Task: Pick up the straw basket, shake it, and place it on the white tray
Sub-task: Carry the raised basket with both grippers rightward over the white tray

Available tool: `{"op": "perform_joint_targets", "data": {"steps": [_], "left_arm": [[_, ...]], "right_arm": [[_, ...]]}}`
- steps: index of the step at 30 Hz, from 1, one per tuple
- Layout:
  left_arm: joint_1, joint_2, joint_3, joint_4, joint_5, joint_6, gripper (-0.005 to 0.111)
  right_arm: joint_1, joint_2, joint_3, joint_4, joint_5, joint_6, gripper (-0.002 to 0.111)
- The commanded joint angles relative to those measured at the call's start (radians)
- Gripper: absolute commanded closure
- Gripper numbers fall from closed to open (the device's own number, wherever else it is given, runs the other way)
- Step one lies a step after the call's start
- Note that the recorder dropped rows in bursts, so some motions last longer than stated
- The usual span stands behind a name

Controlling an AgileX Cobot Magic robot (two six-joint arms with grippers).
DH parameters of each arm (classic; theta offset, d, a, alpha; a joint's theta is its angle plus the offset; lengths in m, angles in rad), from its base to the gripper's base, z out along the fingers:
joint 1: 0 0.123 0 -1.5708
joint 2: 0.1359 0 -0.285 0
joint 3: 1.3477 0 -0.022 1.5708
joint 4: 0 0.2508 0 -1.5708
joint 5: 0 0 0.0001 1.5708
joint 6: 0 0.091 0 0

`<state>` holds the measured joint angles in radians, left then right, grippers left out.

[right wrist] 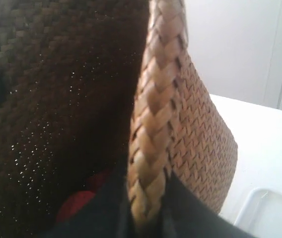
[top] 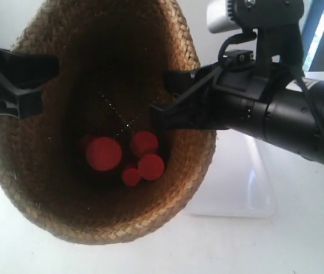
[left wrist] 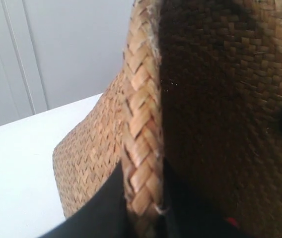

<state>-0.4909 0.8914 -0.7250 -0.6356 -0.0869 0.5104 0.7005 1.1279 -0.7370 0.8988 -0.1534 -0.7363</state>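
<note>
The brown woven straw basket [top: 99,194], braided at its rim, holds red round pieces [top: 104,153]; left end effector [left wrist: 142,198] and right end effector [right wrist: 148,203] each clamp that rim.

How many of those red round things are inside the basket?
4 red pieces show clearly on the straw basket's floor: the biggest at the exterior view's left, one right of it, one below that, the smallest lowest. A red sliver behind the biggest may be a fifth.
</note>
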Motion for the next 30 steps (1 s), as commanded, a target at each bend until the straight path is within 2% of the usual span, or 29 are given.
{"op": "perform_joint_targets", "data": {"steps": [1,6,8,9,11,13,14,16,18,30], "left_arm": [[-0.011,-0.008,-0.008,-0.007,0.036,0.012,0.107],[-0.011,-0.013,-0.023,-0.009,0.044,-0.004,0.107],[-0.011,-0.112,-0.117,-0.009,0.201,-0.014,0.107],[-0.011,-0.133,-0.128,-0.009,0.201,-0.014,0.107],[-0.011,-0.136,-0.092,0.020,0.099,0.003,0.107],[-0.009,-0.032,-0.001,-0.006,-0.102,0.006,0.107],[-0.009,0.010,0.016,-0.039,-0.129,0.006,0.107],[-0.013,0.045,-0.008,-0.064,-0.026,0.006,0.107],[-0.020,0.018,-0.044,-0.007,0.109,0.032,0.107],[-0.010,0.005,-0.032,0.016,0.070,0.033,0.107]], "right_arm": [[0.006,-0.014,-0.011,-0.039,0.025,-0.021,0.108],[0.006,-0.043,-0.027,-0.037,0.051,-0.010,0.108],[0.062,-0.174,-0.104,-0.037,0.133,0.000,0.108],[0.081,-0.200,-0.110,-0.039,0.107,-0.002,0.108],[0.099,-0.185,-0.074,-0.039,-0.035,-0.046,0.108],[0.073,-0.055,-0.015,-0.005,-0.176,-0.056,0.108],[0.054,0.009,-0.009,0.021,-0.171,-0.075,0.108],[0.033,0.043,-0.027,0.051,-0.038,-0.073,0.108],[0.045,0.017,-0.038,0.049,0.012,-0.073,0.108],[0.047,-0.015,-0.015,0.049,-0.033,-0.123,0.108]]}}
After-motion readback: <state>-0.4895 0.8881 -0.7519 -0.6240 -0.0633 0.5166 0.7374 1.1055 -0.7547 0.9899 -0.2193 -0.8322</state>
